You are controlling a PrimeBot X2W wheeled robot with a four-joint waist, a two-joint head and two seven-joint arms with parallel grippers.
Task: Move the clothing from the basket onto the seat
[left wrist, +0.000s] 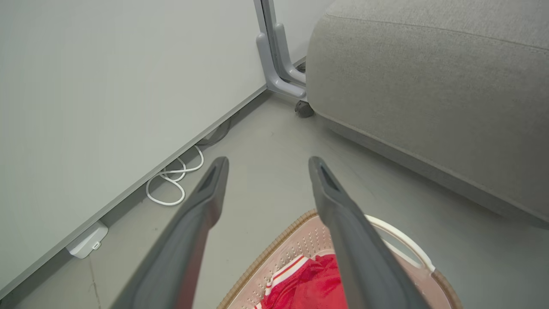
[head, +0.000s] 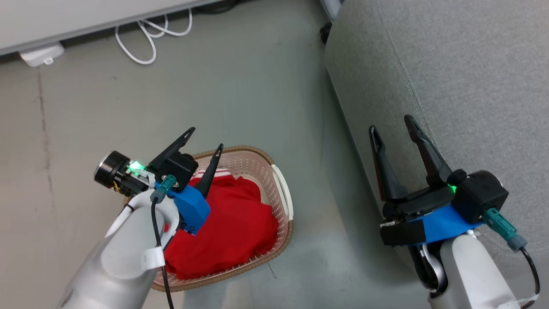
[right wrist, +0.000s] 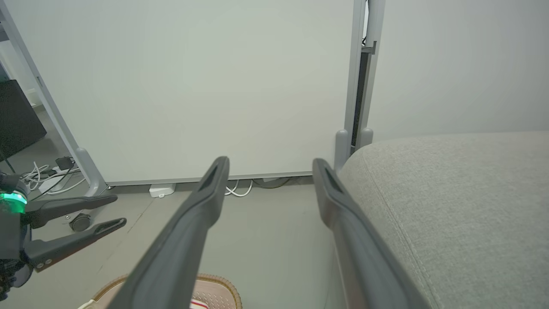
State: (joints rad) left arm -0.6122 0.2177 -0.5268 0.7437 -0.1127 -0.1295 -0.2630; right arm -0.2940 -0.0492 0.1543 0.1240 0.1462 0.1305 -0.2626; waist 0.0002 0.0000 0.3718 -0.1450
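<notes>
While the clothing (head: 231,223) is lying in the basket (head: 284,193), I am hovering the left gripper (head: 206,137) above it, spread and empty like the right gripper (head: 390,122); grasping is calling for a descent first

The left gripper (head: 206,137) sits at the near left, its two dark fingers spread wide and empty, slanting toward the far right. The right gripper (head: 390,122) sits at the near right, fingers equally wide apart, empty, pointing away. The pale left forearm (head: 116,262) and right forearm (head: 472,274) rise from the near edge.
</notes>
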